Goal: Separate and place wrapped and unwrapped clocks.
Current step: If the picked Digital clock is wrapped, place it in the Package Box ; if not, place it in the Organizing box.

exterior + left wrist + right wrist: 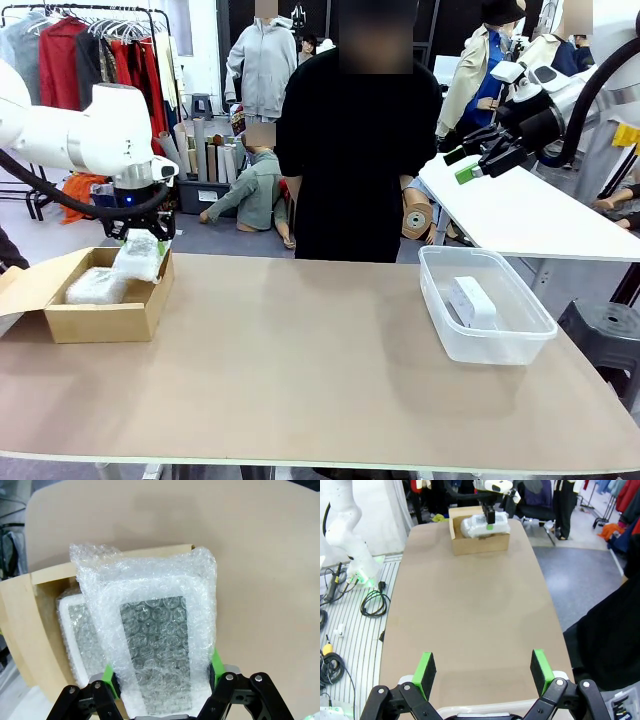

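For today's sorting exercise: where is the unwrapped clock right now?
In the front view, the unwrapped clock lies inside the clear plastic bin on the table's right side.

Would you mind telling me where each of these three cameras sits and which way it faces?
Front view: between the arms, facing across the table toward the person; the left tool and the raised right tool show.
Left wrist view: on the left arm, looking along its green-padded fingers shut on a wrapped clock over the cardboard box.
Right wrist view: on the right arm, above the clear bin's end, looking the table's length; its fingers stand open.
Shared: box and wrapped clock appear in all three.
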`<state>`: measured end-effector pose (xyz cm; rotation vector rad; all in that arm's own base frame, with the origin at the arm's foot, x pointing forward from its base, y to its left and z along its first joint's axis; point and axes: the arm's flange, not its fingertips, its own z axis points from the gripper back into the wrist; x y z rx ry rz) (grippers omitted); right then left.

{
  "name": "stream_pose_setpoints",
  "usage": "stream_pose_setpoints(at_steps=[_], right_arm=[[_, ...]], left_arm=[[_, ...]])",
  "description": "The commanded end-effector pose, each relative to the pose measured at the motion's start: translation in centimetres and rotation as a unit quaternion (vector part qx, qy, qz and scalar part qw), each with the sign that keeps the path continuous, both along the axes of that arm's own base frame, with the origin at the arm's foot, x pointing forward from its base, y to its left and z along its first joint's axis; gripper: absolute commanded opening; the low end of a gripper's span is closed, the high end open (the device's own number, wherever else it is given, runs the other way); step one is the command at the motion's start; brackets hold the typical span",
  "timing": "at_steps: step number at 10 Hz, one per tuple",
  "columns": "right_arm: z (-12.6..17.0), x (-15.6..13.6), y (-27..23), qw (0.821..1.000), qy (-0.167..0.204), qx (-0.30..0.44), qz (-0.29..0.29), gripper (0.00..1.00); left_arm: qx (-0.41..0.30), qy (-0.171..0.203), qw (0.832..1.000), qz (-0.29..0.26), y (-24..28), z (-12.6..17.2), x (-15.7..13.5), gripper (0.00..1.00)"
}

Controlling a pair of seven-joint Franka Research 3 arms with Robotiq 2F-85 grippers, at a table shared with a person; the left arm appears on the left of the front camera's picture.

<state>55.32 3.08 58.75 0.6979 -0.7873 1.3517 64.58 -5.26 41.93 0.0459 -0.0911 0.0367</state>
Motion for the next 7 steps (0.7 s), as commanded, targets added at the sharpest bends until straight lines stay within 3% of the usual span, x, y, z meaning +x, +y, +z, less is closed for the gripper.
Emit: stream_pose_setpoints(at_steps=[1, 7], right_arm=[[0.1, -0.2, 0.1, 1.000, -0.007, 0.001, 0.003, 1.00], [0.1, -0.2, 0.1, 1.000, -0.007, 0.001, 0.003, 1.00]], left_arm=[[-0.006, -0.007, 1.000, 0.003, 0.8, -0.5, -0.4, 0.00], [-0.027, 0.035, 0.999, 0.011, 1.9, -3.1, -1.4, 0.00]])
